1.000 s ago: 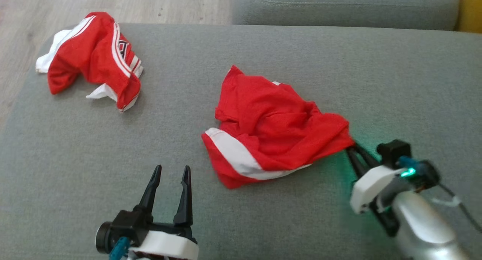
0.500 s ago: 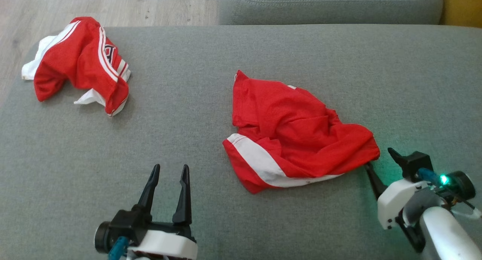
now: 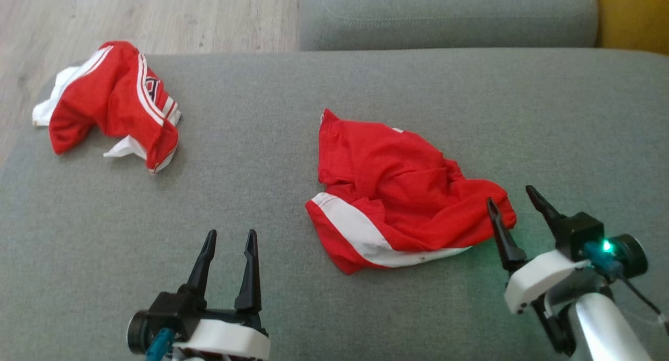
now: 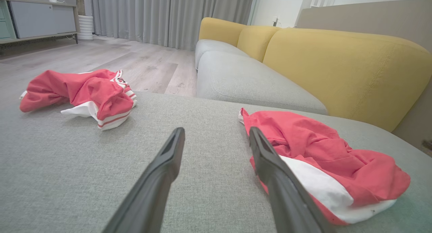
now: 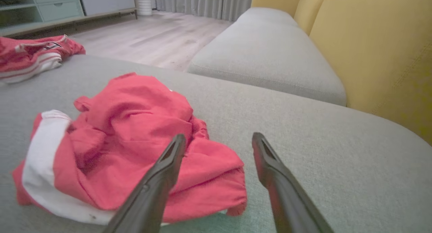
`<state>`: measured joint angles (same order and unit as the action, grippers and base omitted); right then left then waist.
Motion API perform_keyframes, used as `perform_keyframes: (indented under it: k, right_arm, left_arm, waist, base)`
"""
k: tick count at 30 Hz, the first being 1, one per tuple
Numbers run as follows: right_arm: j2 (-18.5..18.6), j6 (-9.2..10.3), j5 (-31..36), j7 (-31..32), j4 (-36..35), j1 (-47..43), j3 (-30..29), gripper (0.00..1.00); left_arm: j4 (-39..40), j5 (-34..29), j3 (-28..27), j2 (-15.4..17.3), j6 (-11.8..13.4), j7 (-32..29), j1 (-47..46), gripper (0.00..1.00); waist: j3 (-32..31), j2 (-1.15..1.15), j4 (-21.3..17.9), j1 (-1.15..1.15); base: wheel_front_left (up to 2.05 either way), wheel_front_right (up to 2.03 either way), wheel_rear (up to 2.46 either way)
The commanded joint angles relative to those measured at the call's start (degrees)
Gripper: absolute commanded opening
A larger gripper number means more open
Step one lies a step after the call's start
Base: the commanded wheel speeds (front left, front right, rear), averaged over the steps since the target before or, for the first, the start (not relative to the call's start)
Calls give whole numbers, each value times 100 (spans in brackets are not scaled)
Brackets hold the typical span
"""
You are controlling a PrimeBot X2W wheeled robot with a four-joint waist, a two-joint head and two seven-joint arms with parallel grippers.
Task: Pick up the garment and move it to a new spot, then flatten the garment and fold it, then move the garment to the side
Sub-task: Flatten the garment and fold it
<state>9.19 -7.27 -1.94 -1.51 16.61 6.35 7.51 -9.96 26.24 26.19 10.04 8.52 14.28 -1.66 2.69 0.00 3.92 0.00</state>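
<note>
Head view: garment [image 3: 397, 194] lies crumpled mid sofa seat [image 3: 313, 89]; right gripper [image 3: 509, 196] jaws apart at its edge, left gripper [image 3: 231, 234] apart, empty. L wrist: cloth just beside, untouched. R wrist: folds bunched, so risk of pinching several layers and it won't flatten.

No lettering could be read; the crumpled red garment [image 3: 107, 102] at the upper left bore a small dark emblem [image 3: 153, 83], perhaps a crest, too blurred.
</note>
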Motion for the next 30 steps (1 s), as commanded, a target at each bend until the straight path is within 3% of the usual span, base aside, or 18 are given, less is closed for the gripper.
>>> perform_keyframes:
  k: [1, 13, 30]
  right_arm:
    - [-43, -22, -7, -57, -299, 33, 118, 100]
    - [-558, -22, -47, -107, -846, -478, 120, 100]
    - [-630, -22, -303, -267, -794, -516, 133, 100]
  left_arm:
    - [154, 16, -192, 35, -22, 58, -83, 100]
    - [102, 69, -180, 37, -65, 64, 83, 100]
    - [69, 72, -200, 64, -33, 66, 102, 100]
  waist:
    - [-68, 0, -22, 0]
    - [-375, 0, -49, 0]
    - [-388, 0, -22, 0]
  base:
    - [0, 0, 0]
    - [0, 0, 0]
    - [0, 0, 0]
